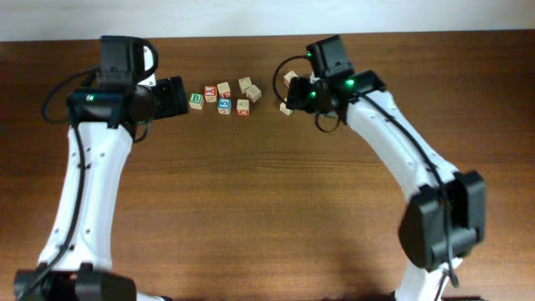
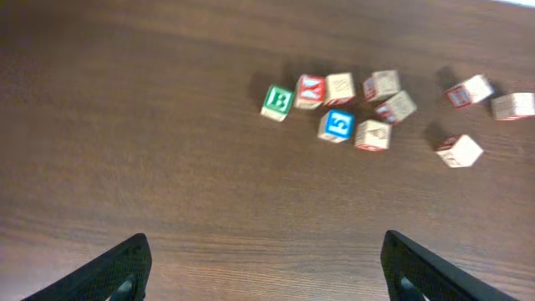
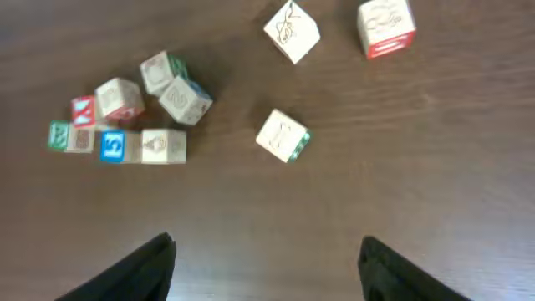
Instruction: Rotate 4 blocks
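Our left gripper point(image 2: 266, 276) and right gripper point(image 3: 266, 272) gape empty; green B block point(image 2: 277, 100) at twelve o'clock touches a red block point(image 2: 310, 90); we may jostle both.

The worktop point(image 1: 267, 192) was dark brown wood, its fine grain running from side to side in the overhead view, with a matte finish and only a faint sheen. Beyond its far edge ran a pale strip point(image 1: 251, 17), off-white and featureless. The light was soft and even, throwing short, blurred shadows.
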